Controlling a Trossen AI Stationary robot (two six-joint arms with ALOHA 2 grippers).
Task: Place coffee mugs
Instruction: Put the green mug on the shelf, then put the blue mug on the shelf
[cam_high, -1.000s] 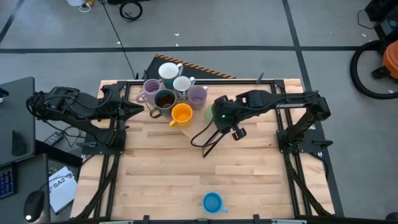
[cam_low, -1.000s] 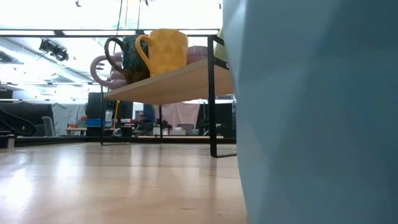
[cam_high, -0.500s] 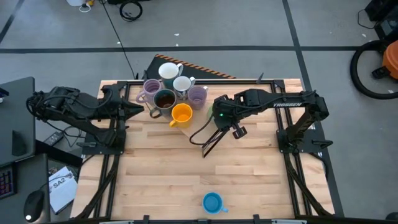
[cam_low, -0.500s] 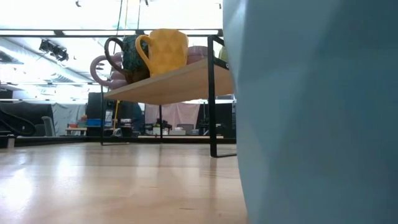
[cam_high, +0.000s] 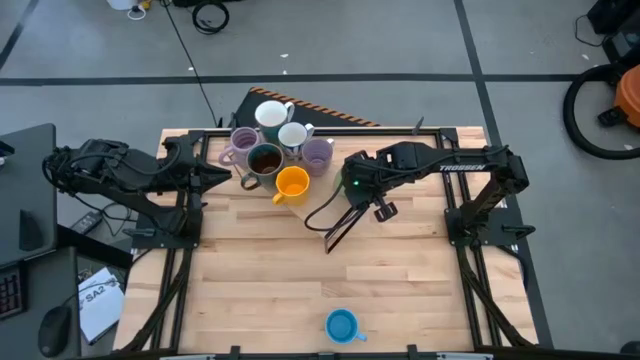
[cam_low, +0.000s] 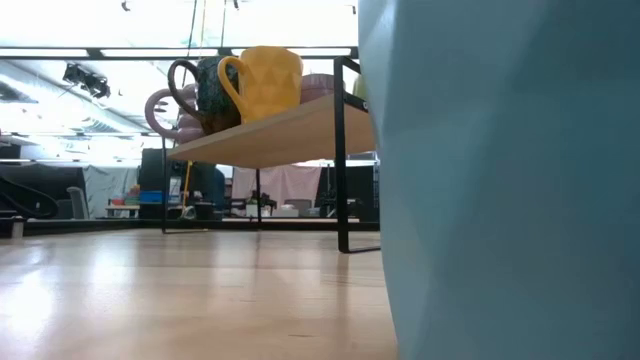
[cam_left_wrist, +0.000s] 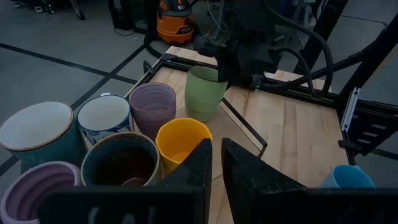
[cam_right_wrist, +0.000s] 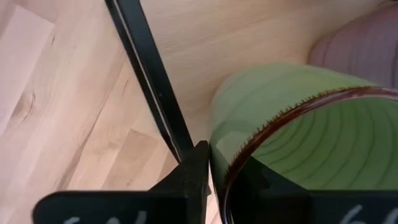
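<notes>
A: State the right pincer (cam_left_wrist: 231, 70) condition.

B: It is clenched on the rim of the green mug (cam_left_wrist: 205, 92), one finger inside the wall and one outside. The mug sits on the raised shelf (cam_low: 290, 130), just beside a lilac mug (cam_high: 318, 155).

A: Location of the remaining mugs?

B: On the same shelf, clustered: orange mug (cam_high: 292, 183), dark brown mug (cam_high: 264, 160), second lilac mug (cam_high: 243, 142), and two white mugs (cam_high: 271, 115). The blue mug (cam_high: 342, 325) stands apart at the near edge of the desk (cam_high: 260, 270).

A: Left pincer (cam_left_wrist: 216, 180)?

B: Parked at the shelf's left side, fingers nearly together, grasping nothing.
</notes>
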